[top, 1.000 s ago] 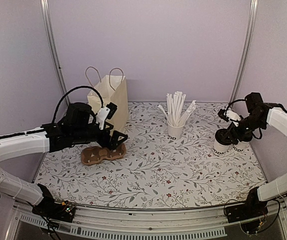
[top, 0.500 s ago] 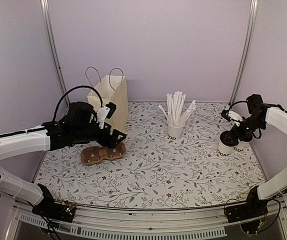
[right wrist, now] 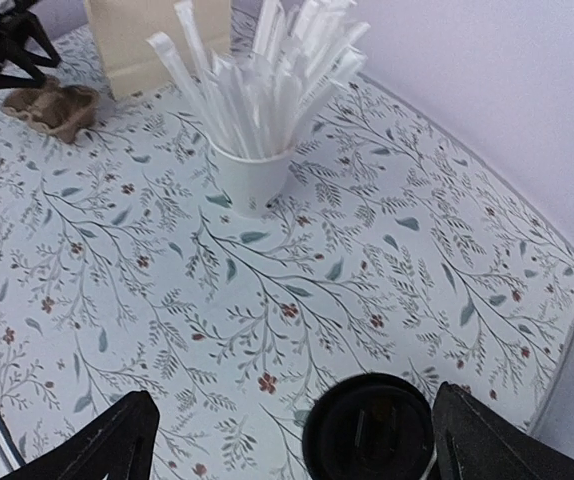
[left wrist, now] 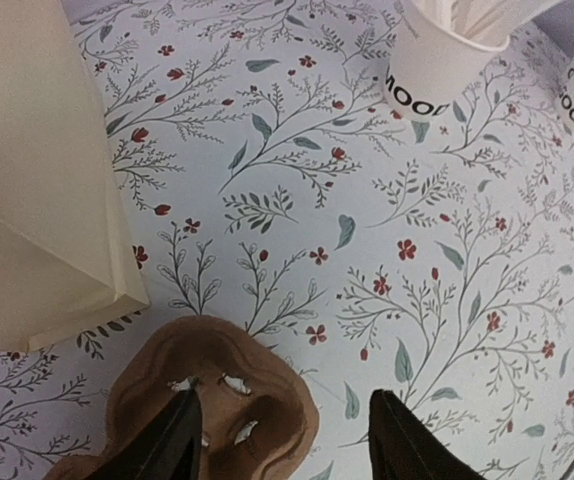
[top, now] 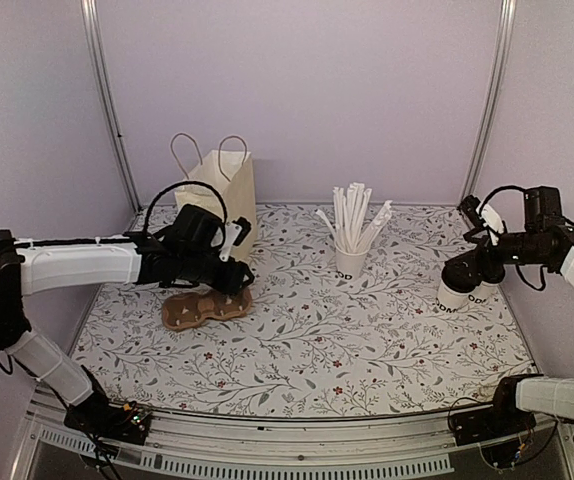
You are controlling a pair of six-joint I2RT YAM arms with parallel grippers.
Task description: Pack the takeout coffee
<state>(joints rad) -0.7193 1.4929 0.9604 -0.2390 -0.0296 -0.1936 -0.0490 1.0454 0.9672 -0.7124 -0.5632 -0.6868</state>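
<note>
The right gripper (right wrist: 294,396) has spread wide since a second ago and holds nothing. The coffee (right wrist: 371,436) stands on the right of the table (top: 367,360), its black lid just below, between the fingers. The left gripper (left wrist: 285,400) has narrowed to half-open over the brown carrier (left wrist: 252,375), empty.

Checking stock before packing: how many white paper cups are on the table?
2. A white paper cup full of long white straws stands mid-table. The black-lidded white paper takeout coffee cup stands at the far right. Another could be hidden behind it.
</note>
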